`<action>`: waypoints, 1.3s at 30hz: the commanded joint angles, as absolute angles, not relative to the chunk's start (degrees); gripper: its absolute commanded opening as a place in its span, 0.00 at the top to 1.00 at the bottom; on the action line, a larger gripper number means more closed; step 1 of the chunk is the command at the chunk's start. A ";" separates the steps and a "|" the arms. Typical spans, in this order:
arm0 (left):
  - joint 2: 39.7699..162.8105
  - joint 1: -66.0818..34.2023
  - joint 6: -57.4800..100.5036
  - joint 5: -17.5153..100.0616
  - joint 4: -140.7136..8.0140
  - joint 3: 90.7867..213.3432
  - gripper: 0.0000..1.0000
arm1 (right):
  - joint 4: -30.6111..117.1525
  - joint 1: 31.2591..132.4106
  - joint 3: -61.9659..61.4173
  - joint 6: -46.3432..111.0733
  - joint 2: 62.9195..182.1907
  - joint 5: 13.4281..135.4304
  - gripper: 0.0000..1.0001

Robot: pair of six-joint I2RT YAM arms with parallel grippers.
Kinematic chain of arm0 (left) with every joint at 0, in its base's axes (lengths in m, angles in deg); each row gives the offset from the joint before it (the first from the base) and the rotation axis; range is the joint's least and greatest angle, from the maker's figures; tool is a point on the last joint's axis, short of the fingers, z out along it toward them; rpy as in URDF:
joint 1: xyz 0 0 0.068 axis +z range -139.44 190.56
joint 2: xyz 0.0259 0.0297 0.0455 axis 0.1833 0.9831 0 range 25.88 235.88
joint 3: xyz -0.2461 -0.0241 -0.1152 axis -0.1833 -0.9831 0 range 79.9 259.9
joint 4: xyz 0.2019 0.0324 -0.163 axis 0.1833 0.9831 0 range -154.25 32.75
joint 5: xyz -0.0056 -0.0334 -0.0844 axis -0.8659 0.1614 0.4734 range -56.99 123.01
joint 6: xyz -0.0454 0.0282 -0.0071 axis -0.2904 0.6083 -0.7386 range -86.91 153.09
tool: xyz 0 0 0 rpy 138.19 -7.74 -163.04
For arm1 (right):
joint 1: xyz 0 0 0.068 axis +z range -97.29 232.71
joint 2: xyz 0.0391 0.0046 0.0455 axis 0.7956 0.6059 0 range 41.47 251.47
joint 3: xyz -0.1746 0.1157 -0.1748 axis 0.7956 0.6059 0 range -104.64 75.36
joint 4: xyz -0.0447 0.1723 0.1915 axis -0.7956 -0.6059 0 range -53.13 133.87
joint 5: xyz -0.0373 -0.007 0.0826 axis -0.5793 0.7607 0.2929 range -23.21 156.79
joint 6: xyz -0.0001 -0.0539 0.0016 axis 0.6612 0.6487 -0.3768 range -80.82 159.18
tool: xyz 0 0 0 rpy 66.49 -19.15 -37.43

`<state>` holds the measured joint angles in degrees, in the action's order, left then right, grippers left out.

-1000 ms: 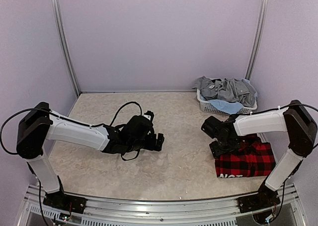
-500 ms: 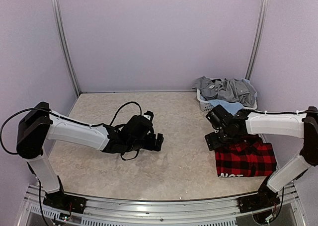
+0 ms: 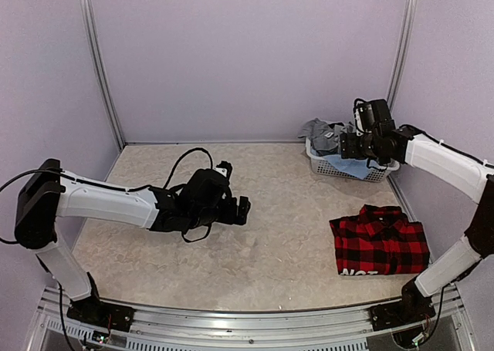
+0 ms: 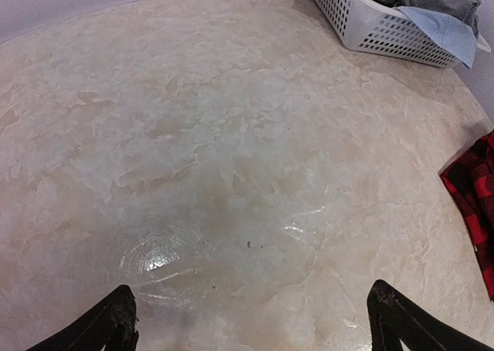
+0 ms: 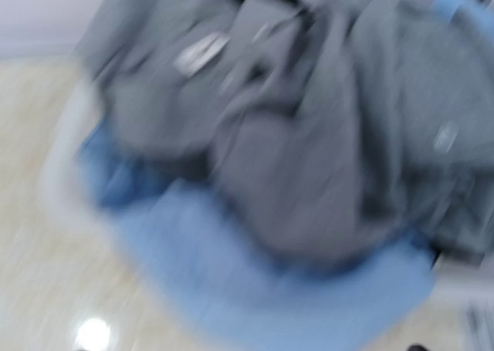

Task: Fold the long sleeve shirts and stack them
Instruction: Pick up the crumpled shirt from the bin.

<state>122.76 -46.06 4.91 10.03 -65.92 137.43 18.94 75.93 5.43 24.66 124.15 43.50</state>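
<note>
The red-and-black plaid shirt [image 3: 380, 241] lies folded on the table at the right, with white lettering at its near edge; its corner [image 4: 475, 204] shows in the left wrist view. The grey shirt [image 3: 361, 140] sits crumpled in a white basket [image 3: 340, 168] at the back right, on top of a light blue garment [image 3: 349, 164]. My right gripper [image 3: 346, 146] hovers open just over the basket. Its blurred wrist view is filled by the grey shirt [image 5: 293, 135] and blue cloth [image 5: 270, 289]. My left gripper [image 3: 239, 210] [image 4: 255, 328] stands open and empty, low over bare table at centre left.
The basket [image 4: 370, 27] stands in the back right corner against the lilac walls. A black cable [image 3: 189, 166] loops above the left wrist. The beige marbled table top [image 3: 285, 212] stretches between the two arms.
My right arm has swung up and back from over the plaid shirt to above the basket. The plaid shirt now lies uncovered. The left arm has shifted slightly left.
</note>
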 commanded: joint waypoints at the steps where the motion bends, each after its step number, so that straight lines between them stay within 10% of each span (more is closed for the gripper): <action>1: 119.67 -45.85 5.96 9.08 -65.56 137.47 0.01 | 23.13 69.58 -2.48 29.52 133.04 47.08 0.15; 15: 117.69 -46.13 5.85 8.12 -64.69 137.02 0.01 | 16.26 60.85 -23.94 31.06 157.18 52.67 0.26; 24: 115.65 -46.28 6.11 6.66 -64.42 136.34 0.01 | 10.70 61.22 -35.45 31.78 155.50 65.92 0.99; 39: 102.34 -42.00 3.59 -1.10 -62.25 130.13 0.01 | 11.47 97.09 -52.76 30.94 142.47 87.75 1.00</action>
<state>107.62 -43.26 4.95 3.58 -64.32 132.87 10.65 93.13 -53.76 31.67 144.28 80.50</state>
